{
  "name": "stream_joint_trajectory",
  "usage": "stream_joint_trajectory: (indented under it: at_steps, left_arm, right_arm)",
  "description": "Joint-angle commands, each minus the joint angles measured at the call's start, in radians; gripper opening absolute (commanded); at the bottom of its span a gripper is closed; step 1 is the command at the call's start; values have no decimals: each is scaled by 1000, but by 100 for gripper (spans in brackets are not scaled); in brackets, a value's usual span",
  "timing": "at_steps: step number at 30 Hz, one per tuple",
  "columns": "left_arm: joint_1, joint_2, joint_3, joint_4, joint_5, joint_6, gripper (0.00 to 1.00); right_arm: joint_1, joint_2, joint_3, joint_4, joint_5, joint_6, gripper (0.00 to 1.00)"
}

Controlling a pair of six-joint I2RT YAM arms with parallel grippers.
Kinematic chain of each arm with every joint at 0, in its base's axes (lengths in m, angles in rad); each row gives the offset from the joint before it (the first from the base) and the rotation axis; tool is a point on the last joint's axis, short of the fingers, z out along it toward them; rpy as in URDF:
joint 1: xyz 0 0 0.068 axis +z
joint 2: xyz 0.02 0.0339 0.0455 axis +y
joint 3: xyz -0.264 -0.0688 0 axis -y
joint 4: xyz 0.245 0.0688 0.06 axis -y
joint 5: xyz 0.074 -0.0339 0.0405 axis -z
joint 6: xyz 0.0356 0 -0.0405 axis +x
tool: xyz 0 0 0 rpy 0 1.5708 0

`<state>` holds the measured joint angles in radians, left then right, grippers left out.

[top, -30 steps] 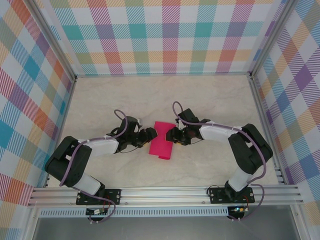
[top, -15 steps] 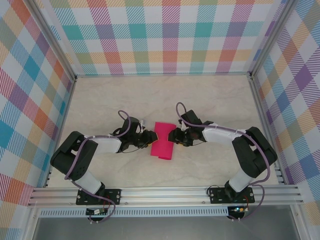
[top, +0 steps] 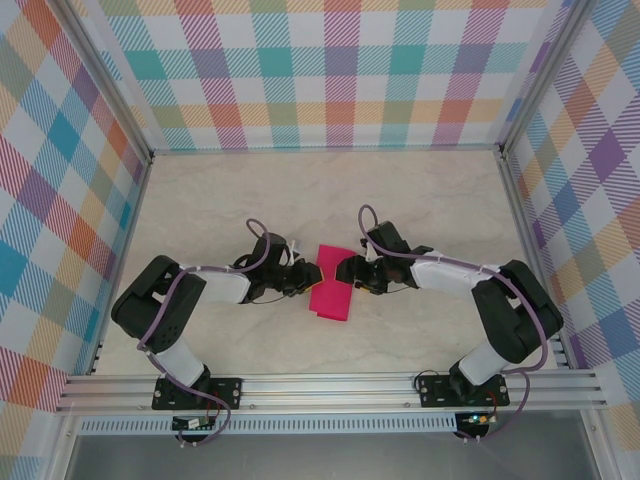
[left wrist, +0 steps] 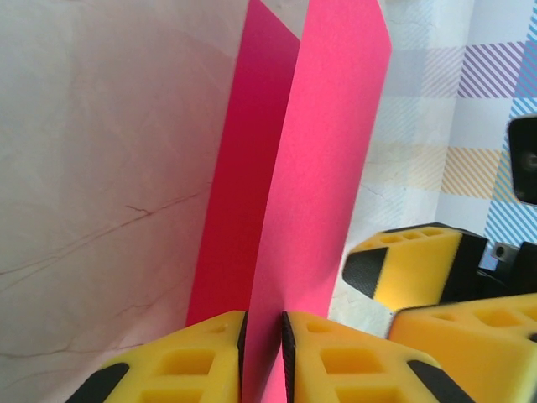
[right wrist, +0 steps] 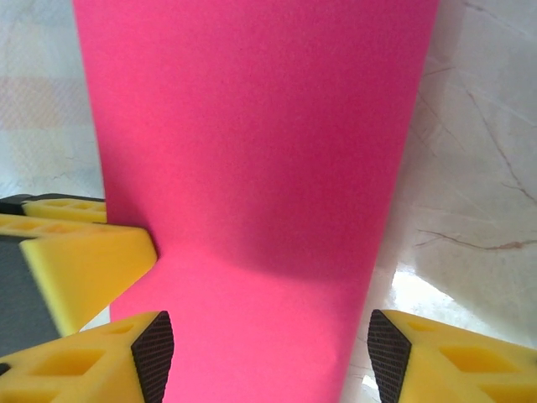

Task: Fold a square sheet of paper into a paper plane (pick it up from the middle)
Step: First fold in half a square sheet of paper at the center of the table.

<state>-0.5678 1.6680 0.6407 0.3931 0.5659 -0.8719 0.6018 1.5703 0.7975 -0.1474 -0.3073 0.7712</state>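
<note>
Item: square sheet of paper [top: 332, 292], magenta, folded double, lying mid-table [top: 420, 200] between both arms. Left gripper [left wrist: 262, 357]: jaws narrow, pinching the sheet's raised edge. Right gripper [right wrist: 264, 361]: jaws wide, straddling the sheet; contact unclear, probably none. Handling advice: firm left pinch, right fingers lowered slowly and squarely onto the crease to avoid skewing it.

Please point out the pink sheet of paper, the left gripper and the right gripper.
square sheet of paper [top: 335, 298]: top view, middle of its upper face.
left gripper [left wrist: 263, 332]: left wrist view, between its fingertips.
right gripper [right wrist: 270, 348]: right wrist view, between its fingertips.
</note>
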Motion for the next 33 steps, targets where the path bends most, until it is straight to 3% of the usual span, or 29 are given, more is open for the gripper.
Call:
stream_joint_trajectory:
  at_steps: [1,12,21,26,33]
  left_arm:
    - [-21,0,24,73,41,-6,17]
    - [-36,-38,32,118,72,-35,8]
    - [-107,15,95,132,78,-36,7]
    - [-118,47,124,52,20,-11,5]
    - [-118,119,123,21,-54,-25,5]
  right_arm:
    - [-7,12,16,-16,4,11,65]
    - [-81,-186,-114,-32,143,137,69]
    - [-114,-240,-135,-83,160,170,76]
    - [-122,-236,-144,-57,117,154,78]
    - [-121,-153,-108,10,-63,66,78]
